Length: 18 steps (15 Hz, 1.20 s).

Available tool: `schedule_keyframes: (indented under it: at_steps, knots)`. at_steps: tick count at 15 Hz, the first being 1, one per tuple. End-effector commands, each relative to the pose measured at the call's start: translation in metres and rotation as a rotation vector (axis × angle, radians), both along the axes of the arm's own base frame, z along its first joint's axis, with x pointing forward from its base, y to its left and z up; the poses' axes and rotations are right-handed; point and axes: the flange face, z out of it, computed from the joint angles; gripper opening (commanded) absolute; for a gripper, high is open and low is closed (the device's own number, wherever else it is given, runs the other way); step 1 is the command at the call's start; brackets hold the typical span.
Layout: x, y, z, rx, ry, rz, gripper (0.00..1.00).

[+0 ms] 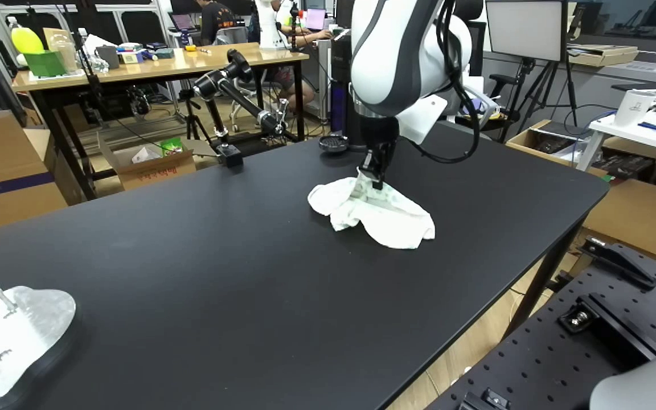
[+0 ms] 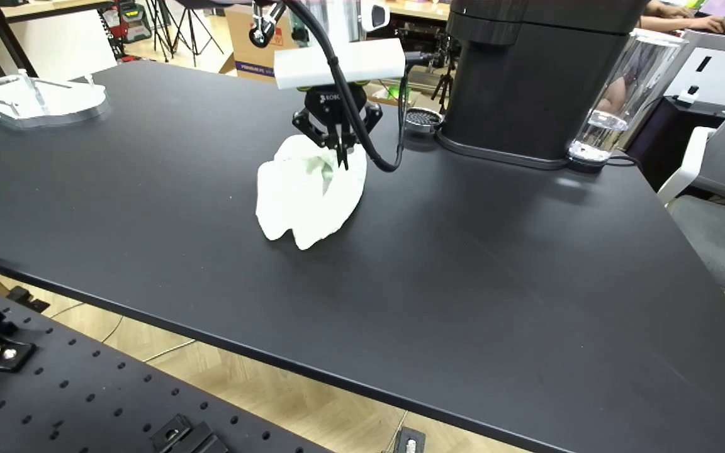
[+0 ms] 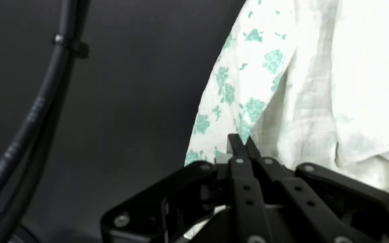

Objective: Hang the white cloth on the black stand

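At the far left in an exterior view, a silvery plate (image 1: 32,324) rests on the dark table (image 1: 191,273), well apart from the work. Further right, at the table's far edge, rises a black jointed stand (image 1: 213,84), probably the one meant, though nothing confirms it. Next to the right comes the white cloth (image 1: 390,222), lying crumpled on the table, one peak rising to the gripper (image 1: 377,183). In the wrist view its left border carries green sprigs; just right of that border a fold narrows to the fingertips (image 3: 236,148), which stand together and appear to pinch the fabric between them; the plainer bulk sprawls away to the right. The weave looks thin and limp, so it should weigh little, bend anywhere and bear a firm squeeze without harm; it does not look slippery. The harder matter is its slackness: held by so small a bite near the border, most of it would probably hang below and trail on the table, and a single caught layer might slip out. A deeper hold across several layers, closer to the middle, would let the two sides fall more evenly over the stand. Right of the gripper a black cable (image 1: 469,105) loops down, and loose folds could snag on it.
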Motion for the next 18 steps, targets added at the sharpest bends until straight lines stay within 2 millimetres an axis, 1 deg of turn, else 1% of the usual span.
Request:
schedule_keyframes:
  at_steps: [1,3,7,9,10,12,13,15,16,18]
  knots:
    - [0.000,0.008,0.052,0.033,-0.010,-0.115,0.00]
    - [0.002,0.015,0.089,0.053,-0.028,-0.170,0.00]
    - [0.007,0.037,0.186,0.032,-0.150,-0.214,0.00]
    - [0.010,0.054,0.238,0.006,-0.216,-0.226,0.00]
    - [0.012,0.066,0.263,-0.007,-0.241,-0.224,0.00]
    - [0.019,0.089,0.302,-0.028,-0.281,-0.220,0.00]
    - [0.024,0.102,0.317,-0.036,-0.301,-0.221,0.00]
    - [0.033,0.127,0.339,-0.049,-0.335,-0.214,0.00]
    - [0.039,0.139,0.343,-0.053,-0.347,-0.211,0.00]
    - [0.054,0.162,0.341,-0.057,-0.355,-0.209,0.00]
